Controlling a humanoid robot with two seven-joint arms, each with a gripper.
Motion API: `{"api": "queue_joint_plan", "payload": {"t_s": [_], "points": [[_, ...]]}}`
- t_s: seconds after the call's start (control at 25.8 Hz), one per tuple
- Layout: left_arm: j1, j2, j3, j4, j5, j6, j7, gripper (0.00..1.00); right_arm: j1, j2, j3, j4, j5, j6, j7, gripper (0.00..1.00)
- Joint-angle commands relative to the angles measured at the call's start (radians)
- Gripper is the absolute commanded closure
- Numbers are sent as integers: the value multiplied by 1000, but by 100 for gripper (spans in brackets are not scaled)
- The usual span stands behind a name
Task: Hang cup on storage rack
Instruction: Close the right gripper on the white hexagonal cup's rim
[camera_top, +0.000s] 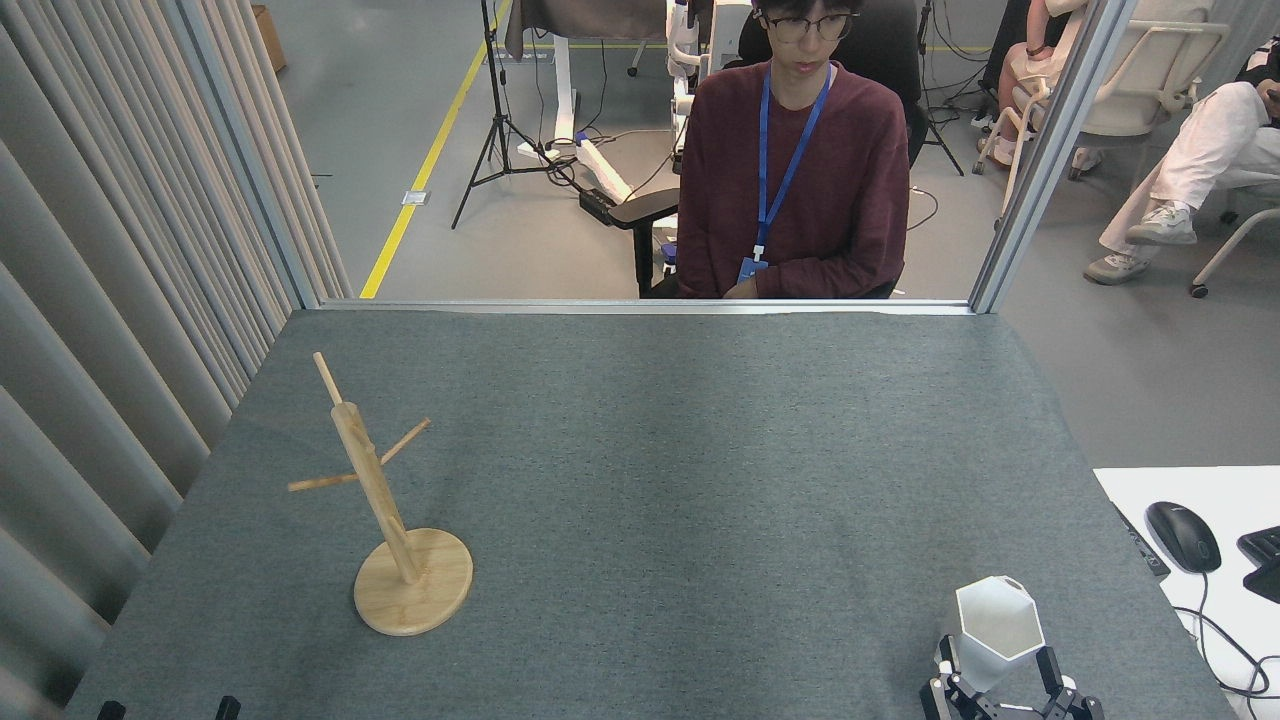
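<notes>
The white faceted cup (992, 628) stands upright at the table's near right, its hexagonal mouth open to the head view. My right gripper (998, 668) comes up from the bottom edge and is open, one dark finger on each side of the cup's lower body; whether they touch it I cannot tell. The storage rack (372, 487), a light wooden pole leaning on a round disc base (430, 600) with thin pegs, stands at the near left. Only the two dark fingertips of my left gripper (165, 710) show at the bottom left edge, set apart, with nothing between them.
A grey felt table (650, 480) carries both things. A seated person (795, 170) faces me behind the far metal rail. Curtains (110, 300) close the left side. A white desk with a black mouse (1182, 536) and cables adjoins the right edge.
</notes>
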Motion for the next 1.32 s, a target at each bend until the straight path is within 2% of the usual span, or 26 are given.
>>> {"api": "queue_joint_plan", "payload": {"t_s": [0.0,0.5,0.66,0.93,1.05,1.2,1.28], "points": [[0,0,3,0,0,-1,0,0,-14,-4,0,20,-1,0,-5,1],[2,0,16,0,0,-3,0,0,-52,-25,0,78,-7,-3,-8,1],[2,2,16,0,0,-3,0,0,-54,-65,0,78,-13,-5,-8,1],[2,2,18,0,0,-3,0,0,-57,-71,-3,90,-13,-22,-7,1],[2,2,19,-1,0,-3,-1,0,-92,-71,0,118,-13,-23,-7,1],[2,2,27,-3,0,-3,-1,0,-98,-74,0,141,-13,-25,-7,1],[2,2,27,-3,0,-3,-1,0,-98,-71,1,144,-12,-23,-8,4]]}}
